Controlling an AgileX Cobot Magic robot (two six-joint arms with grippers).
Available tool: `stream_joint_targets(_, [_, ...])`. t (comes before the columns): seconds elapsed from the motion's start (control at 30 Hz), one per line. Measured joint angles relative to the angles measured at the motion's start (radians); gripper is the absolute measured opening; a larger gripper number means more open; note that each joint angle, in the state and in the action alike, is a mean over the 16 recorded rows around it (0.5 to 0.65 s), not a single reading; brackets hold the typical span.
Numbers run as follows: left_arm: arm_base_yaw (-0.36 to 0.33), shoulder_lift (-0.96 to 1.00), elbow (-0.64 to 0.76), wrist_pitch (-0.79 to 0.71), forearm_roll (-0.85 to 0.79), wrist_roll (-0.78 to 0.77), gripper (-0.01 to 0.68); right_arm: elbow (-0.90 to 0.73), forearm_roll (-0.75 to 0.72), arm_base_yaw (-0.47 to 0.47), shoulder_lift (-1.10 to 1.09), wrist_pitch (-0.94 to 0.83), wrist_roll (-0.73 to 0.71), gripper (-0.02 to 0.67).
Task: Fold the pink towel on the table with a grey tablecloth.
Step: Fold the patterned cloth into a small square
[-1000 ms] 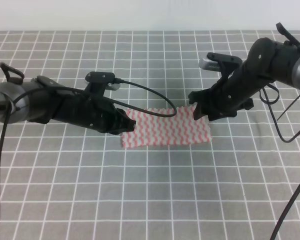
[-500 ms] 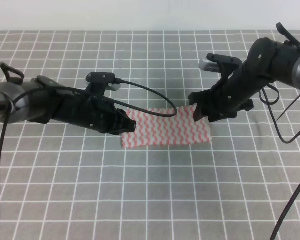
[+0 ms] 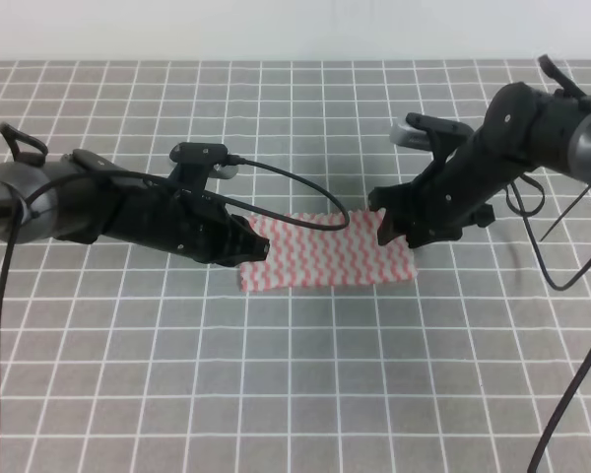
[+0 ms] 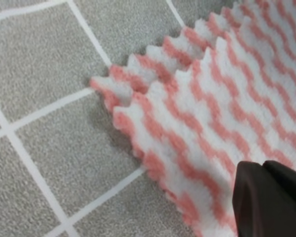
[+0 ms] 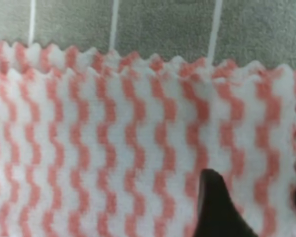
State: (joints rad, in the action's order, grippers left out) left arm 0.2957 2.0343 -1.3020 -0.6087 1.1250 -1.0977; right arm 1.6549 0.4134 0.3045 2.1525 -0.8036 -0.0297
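The pink towel (image 3: pixel 325 254) lies flat on the table with a grey tablecloth (image 3: pixel 295 394), doubled over so that two zigzag-edged layers show (image 4: pixel 177 98) (image 5: pixel 113 128). My left gripper (image 3: pixel 254 248) sits low at the towel's left edge. In the left wrist view its fingers (image 4: pixel 271 197) press together on the cloth, with the pinch point hidden. At the towel's right edge my right gripper (image 3: pixel 386 229) is open, and its fingers (image 5: pixel 214 202) hang apart just above the striped cloth.
A black cable (image 3: pixel 295 187) loops from the left arm over the towel's far edge. More cable (image 3: pixel 561 276) hangs off the right arm at the right side. The white-gridded cloth stretches on all sides of the towel.
The right arm has shifted slightly left and lower toward the towel's right edge. The left arm and the towel have not moved.
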Motion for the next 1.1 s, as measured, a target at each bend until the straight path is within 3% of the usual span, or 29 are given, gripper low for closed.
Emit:
stream_joint_targets(0.8, [0.0, 0.0, 0.0, -0.003, -0.002, 0.0, -0.003, 0.003, 0.05, -0.013, 0.019, -0.003, -0.003, 0.304])
stream_joint_targets(1.1, [0.0, 0.0, 0.0, -0.005, -0.003, -0.001, -0.003, 0.005, 0.058, -0.015, 0.026, -0.009, -0.004, 0.249])
